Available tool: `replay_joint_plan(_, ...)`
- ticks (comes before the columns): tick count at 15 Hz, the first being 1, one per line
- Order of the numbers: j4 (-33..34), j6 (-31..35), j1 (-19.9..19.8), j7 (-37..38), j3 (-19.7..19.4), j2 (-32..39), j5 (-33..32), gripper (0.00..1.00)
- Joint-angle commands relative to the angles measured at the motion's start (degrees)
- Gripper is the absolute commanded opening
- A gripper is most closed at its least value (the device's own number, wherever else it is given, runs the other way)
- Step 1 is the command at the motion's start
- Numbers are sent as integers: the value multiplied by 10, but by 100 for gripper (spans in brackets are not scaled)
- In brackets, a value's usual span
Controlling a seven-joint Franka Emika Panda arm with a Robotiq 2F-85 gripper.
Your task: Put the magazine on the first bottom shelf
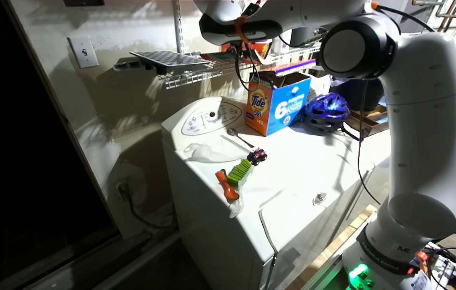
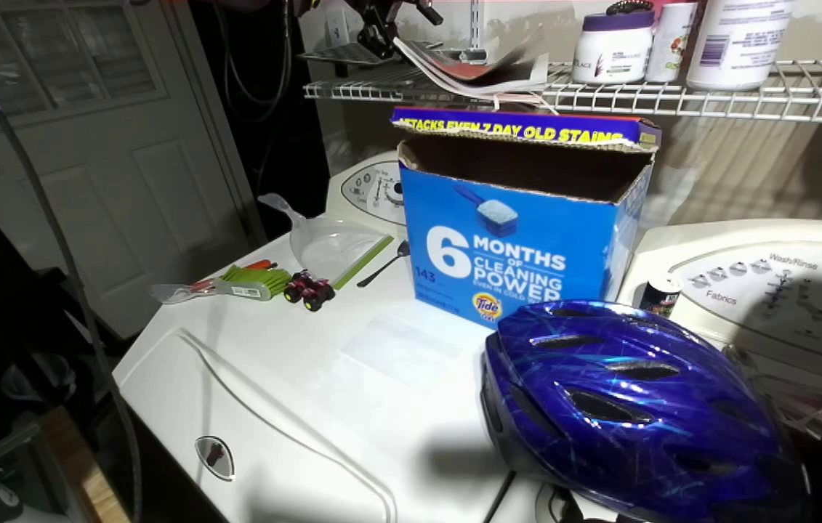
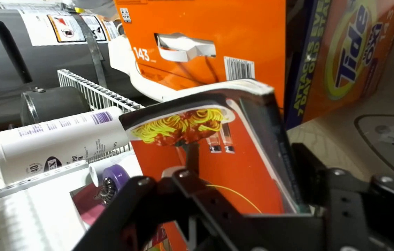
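The magazine point(image 3: 238, 170) has an orange-red cover with a picture of yellow noodles and a dark spine. In an exterior view the magazine point(image 2: 458, 70) lies on the white wire shelf point(image 2: 810, 103), its pages curved and its near side bent up. The shelf shows in an exterior view too point(image 1: 195, 76). My gripper point(image 3: 245, 153) has its fingers well apart. One finger is over the cover, the other beside the spine. In an exterior view the gripper point(image 2: 405, 30) is at the magazine's edge. Contact cannot be told. The arm largely hides the gripper in an exterior view.
The open Tide box point(image 2: 505, 218) stands below the shelf on the washer, with a blue helmet point(image 2: 629, 392) beside it. A white bottle point(image 3: 61, 143) and a jar point(image 2: 610, 54) stand on the shelf. A dark perforated panel point(image 1: 171, 58) lies at the shelf's end.
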Motion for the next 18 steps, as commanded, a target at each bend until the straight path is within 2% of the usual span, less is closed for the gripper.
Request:
replay_joint_plan(1, 52, -7, 10, -26, -14, 25, 27, 98)
replay_joint_plan(3, 52, -3, -3, -21, 4, 25, 25, 100)
replay_joint_plan(4, 52, -1, -4, -18, 4, 27, 24, 71)
replay_joint_plan(6, 54, 2, -8, -19, 6, 29, 31, 74)
replay_joint_plan(11, 65, 25, -15, -4, 9, 35, 47, 38)
replay_joint_plan(16, 102, 43, -27, 10, 15, 49, 115, 4)
replay_joint_plan(17, 112, 44, -30, 12, 18, 54, 133, 0)
replay_joint_plan(18, 119, 48, -32, 15, 20, 58, 147, 0)
